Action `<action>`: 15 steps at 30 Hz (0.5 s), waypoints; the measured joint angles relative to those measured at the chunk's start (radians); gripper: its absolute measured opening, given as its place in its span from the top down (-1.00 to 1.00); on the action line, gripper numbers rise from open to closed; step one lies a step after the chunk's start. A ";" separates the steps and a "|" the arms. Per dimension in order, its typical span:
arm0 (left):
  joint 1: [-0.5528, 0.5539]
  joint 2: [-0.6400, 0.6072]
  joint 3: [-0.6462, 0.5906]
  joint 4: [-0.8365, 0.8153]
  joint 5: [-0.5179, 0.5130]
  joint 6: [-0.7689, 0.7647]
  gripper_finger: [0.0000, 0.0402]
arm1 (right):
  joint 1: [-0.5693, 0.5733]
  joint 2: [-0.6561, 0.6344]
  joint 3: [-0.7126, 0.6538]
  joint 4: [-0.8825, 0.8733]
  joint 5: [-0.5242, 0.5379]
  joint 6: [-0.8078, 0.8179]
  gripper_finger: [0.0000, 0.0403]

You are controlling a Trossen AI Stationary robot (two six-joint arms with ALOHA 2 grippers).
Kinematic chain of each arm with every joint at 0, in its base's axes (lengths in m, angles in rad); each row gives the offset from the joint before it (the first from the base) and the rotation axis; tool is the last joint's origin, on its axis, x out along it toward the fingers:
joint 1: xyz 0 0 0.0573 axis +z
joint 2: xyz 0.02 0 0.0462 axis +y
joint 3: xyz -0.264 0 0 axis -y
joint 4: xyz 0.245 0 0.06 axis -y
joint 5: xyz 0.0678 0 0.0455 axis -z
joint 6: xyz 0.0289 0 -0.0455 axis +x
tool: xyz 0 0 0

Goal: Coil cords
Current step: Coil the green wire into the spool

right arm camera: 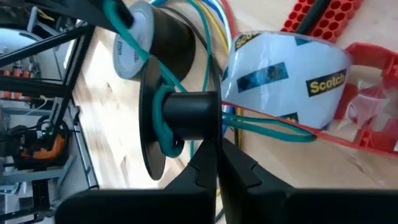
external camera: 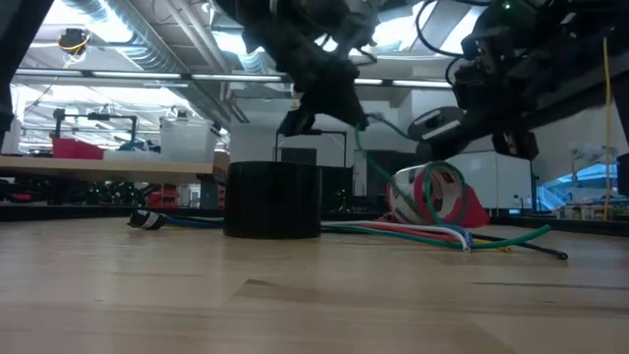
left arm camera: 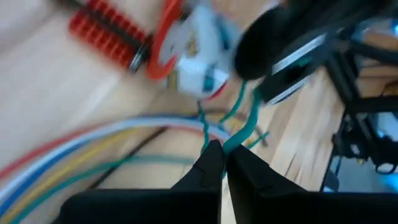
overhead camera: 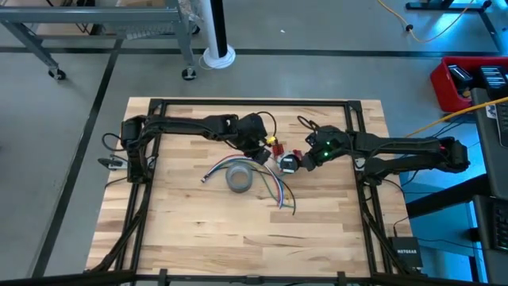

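While both arms meet above the middle of the pale wooden plank counter (overhead camera: 198, 238), the grey concrete floor (overhead camera: 317, 32) surrounds it and the low view shows a workshop with ceiling ducts and cluttered benches. Thin coloured cords (overhead camera: 274, 191) fan out toward the front edge, beside a grey roll of tape (overhead camera: 240, 178) near the centre. A clear tape dispenser (right arm camera: 292, 74) reads "Scotch". The left tool (left arm camera: 222, 163) is pinched together on a green cord (left arm camera: 239, 127). The right tool (right arm camera: 217, 163) is closed on a black plastic spool (right arm camera: 180, 118) wound with green cord.
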 joint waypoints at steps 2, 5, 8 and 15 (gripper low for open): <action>0.015 0.000 0.000 -0.035 0.011 -0.021 1.00 | 0.000 -0.006 0.000 0.011 0.000 0.000 0.99; 0.036 0.000 0.000 -0.027 0.021 -0.054 1.00 | 0.000 -0.006 0.006 0.018 0.011 -0.002 0.99; 0.057 0.000 0.000 0.018 0.081 -0.106 1.00 | 0.000 -0.006 0.014 0.010 0.045 -0.012 0.99; 0.106 0.000 0.001 0.228 0.340 -0.292 1.00 | 0.000 -0.005 0.047 0.010 0.157 -0.085 0.99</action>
